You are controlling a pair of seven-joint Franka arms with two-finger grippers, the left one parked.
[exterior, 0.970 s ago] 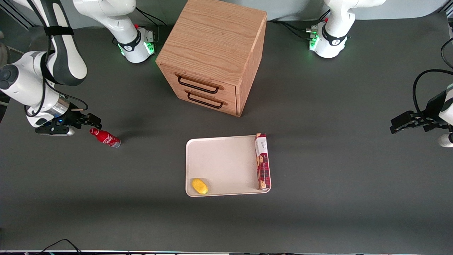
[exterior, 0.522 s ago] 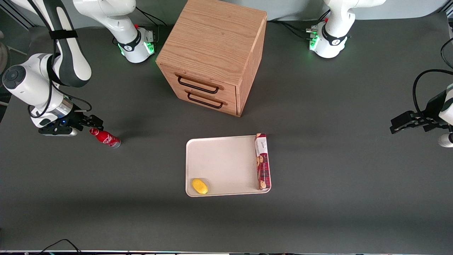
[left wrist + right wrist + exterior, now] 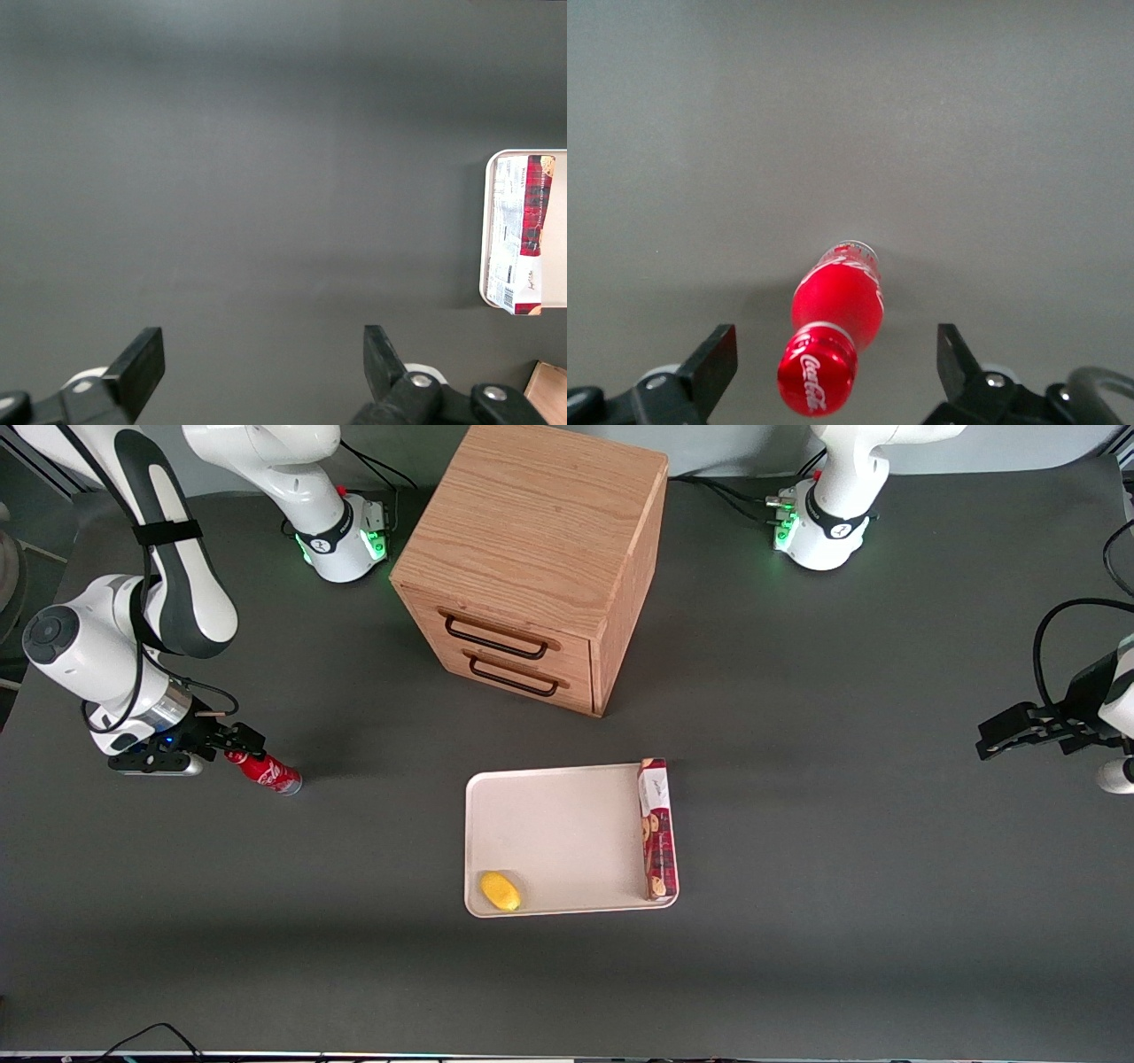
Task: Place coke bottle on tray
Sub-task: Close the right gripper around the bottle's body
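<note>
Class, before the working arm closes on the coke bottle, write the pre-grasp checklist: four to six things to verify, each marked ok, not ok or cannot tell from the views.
1. Gripper open: ok, fingers spread wide.
2. Coke bottle between the fingers: ok, its cap sits in the gap, touching neither.
3. Bottle upright on the table: ok, standing on its silvery base.
4. Gripper low enough to clamp the body: not ok; the front view shows it at the bottle's cap end.
5. Bare spot on the tray: ok, open between the lemon and the cookie box.
6. Path to the tray: ok, bare table; the drawer cabinet stands farther from the front camera.
</note>
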